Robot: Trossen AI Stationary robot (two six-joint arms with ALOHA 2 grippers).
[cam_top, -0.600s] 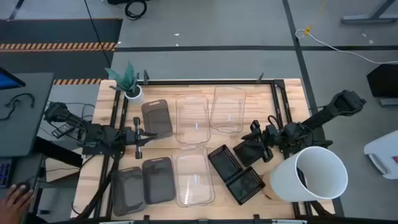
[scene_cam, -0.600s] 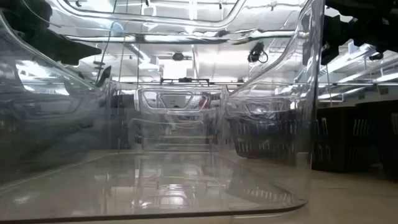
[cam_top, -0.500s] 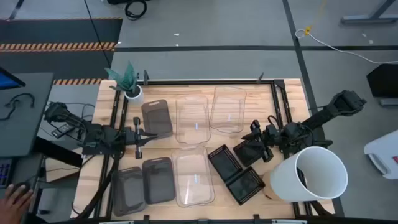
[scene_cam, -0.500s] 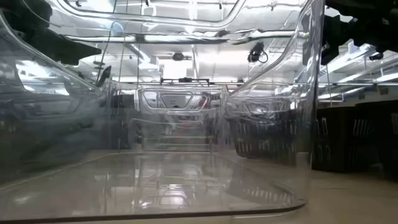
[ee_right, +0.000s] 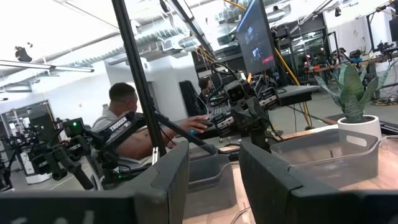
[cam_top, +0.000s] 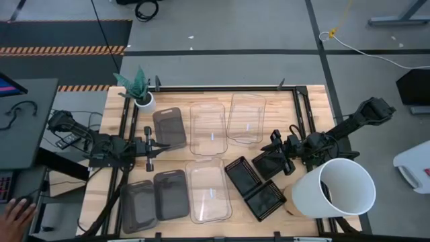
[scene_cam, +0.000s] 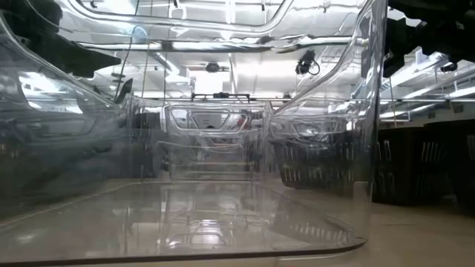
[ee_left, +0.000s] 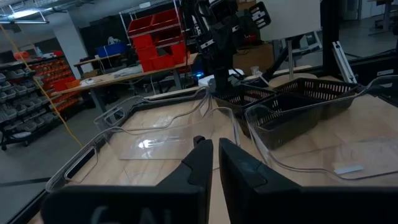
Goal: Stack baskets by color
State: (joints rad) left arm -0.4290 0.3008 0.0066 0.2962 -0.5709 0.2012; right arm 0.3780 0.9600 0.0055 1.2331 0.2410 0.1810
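Several baskets rest on their bottoms on the wooden table. Clear ones lie at the far middle (cam_top: 207, 129), beside it (cam_top: 246, 117) and near the front (cam_top: 207, 191). Grey ones lie at the far left (cam_top: 168, 126) and front left (cam_top: 140, 205) (cam_top: 171, 193). Three black mesh ones (cam_top: 243, 173) (cam_top: 267, 198) lie front right. My left gripper (cam_top: 152, 148) (ee_left: 216, 155) hovers shut, left of the baskets. My right gripper (cam_top: 272, 154) (ee_right: 214, 168) hovers open by the mesh baskets, with nothing between its fingers.
A lamp with a large white shade stands at the table's right front. A white plant pot (cam_top: 142, 99) stands at the far left corner. A clear basket's wall (scene_cam: 364, 133) fills the low view. A person (ee_right: 124, 124) sits beyond the table's left side.
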